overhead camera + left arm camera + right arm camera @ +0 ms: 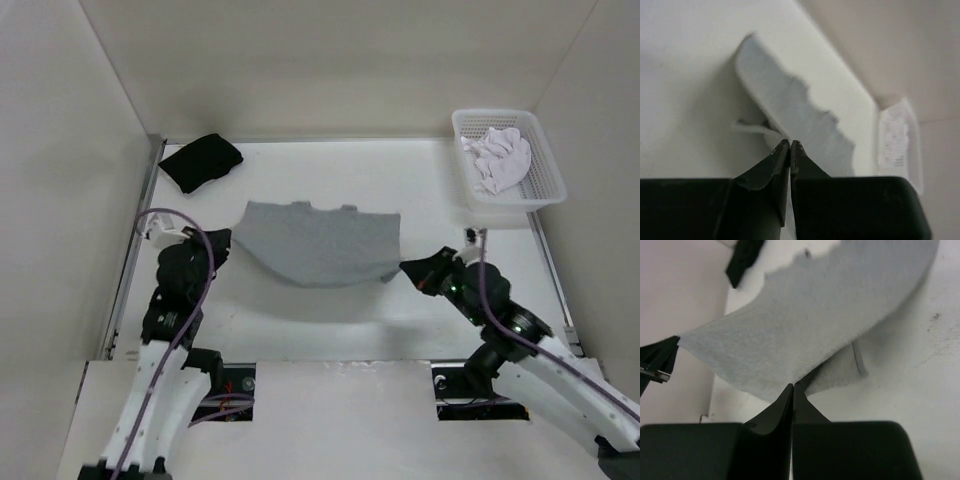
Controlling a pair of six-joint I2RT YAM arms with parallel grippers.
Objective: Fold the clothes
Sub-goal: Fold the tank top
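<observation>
The left gripper clamps one corner of the grey T-shirt. The right gripper clamps the opposite corner.

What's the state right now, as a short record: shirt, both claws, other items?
T-shirt: grey, near edge lifted off the table, sagging between the claws
left claw: shut on the T-shirt's left near corner
right claw: shut on its right near corner
black garment: far left corner, untouched
basket: far right, holds a white garment
</observation>
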